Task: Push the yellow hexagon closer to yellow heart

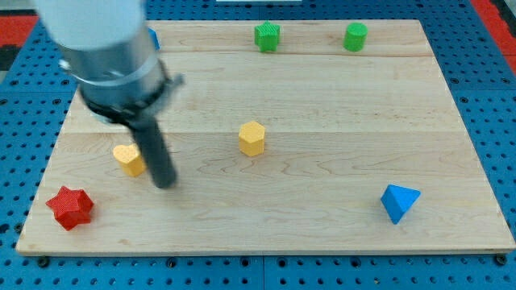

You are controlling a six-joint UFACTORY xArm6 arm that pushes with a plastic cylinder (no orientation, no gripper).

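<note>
Seven blocks visible on the wooden board (322, 234). There are no jaws to report: my arm ends in a rod, and my tip (165, 182) rests just right of the yellow heart (128, 159), nearly touching it. The yellow hexagon (251, 138) sits mid-board, well to the right of both. Red star (69, 207) at bottom left, blue triangular block (399, 201) at bottom right, green star-like block (267, 36) and green cylinder (355, 36) along the top edge. A blue block (153, 37) shows partly behind the arm.

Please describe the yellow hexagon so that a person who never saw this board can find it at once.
Start at the wooden board and look near its middle. The yellow hexagon stands alone there, right of my tip. The yellow heart, left of my tip, is about as thick.
</note>
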